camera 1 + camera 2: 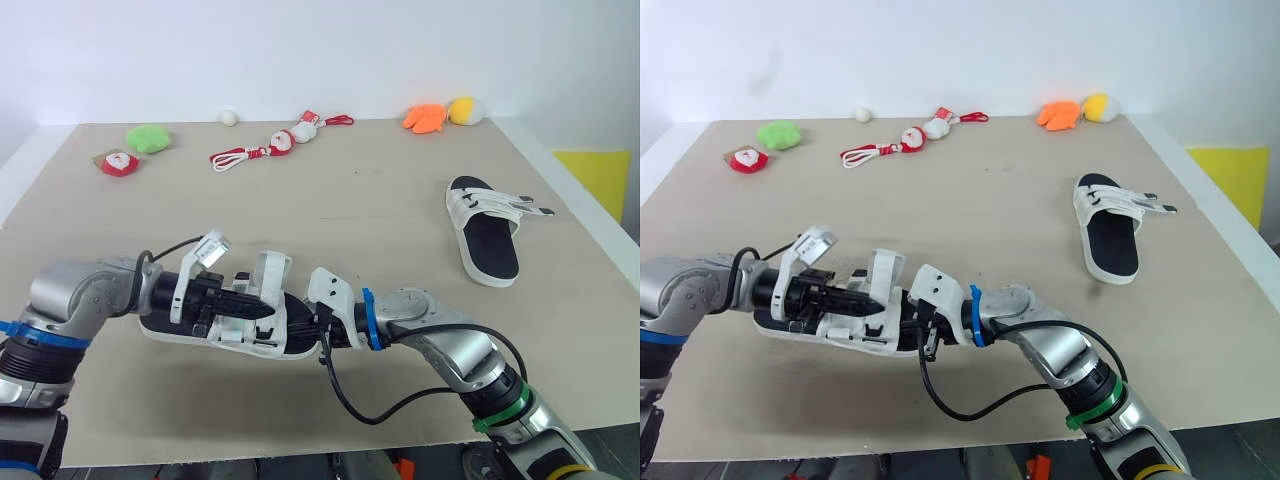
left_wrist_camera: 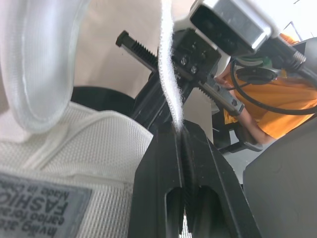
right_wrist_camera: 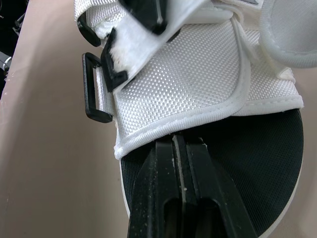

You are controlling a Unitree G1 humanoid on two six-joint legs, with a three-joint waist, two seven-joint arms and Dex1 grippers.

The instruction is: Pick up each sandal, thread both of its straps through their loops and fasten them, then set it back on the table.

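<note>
A white sandal point(image 1: 178, 332) with a black footbed lies at the table's front centre, between both grippers. My left gripper point(image 1: 262, 312) is shut on one of its white straps point(image 2: 168, 74), which stands up from the pinched tips. My right gripper point(image 1: 296, 336) reaches in from the right and is shut, its tips over the footbed at the white rim of the sandal's mesh upper point(image 3: 198, 74). A black loop point(image 3: 91, 94) sits at the side of the upper, with a strap end beside it. A second white sandal point(image 1: 483, 228) lies flat at the right, apart from both grippers.
Small toys line the table's back edge: a green plush point(image 1: 148, 137), a red one point(image 1: 118, 162), a Santa toy on red cord point(image 1: 270, 147), a white ball point(image 1: 228, 117) and orange and yellow plushes point(image 1: 425, 117). A person in orange point(image 2: 262, 109) sits at the table's near side.
</note>
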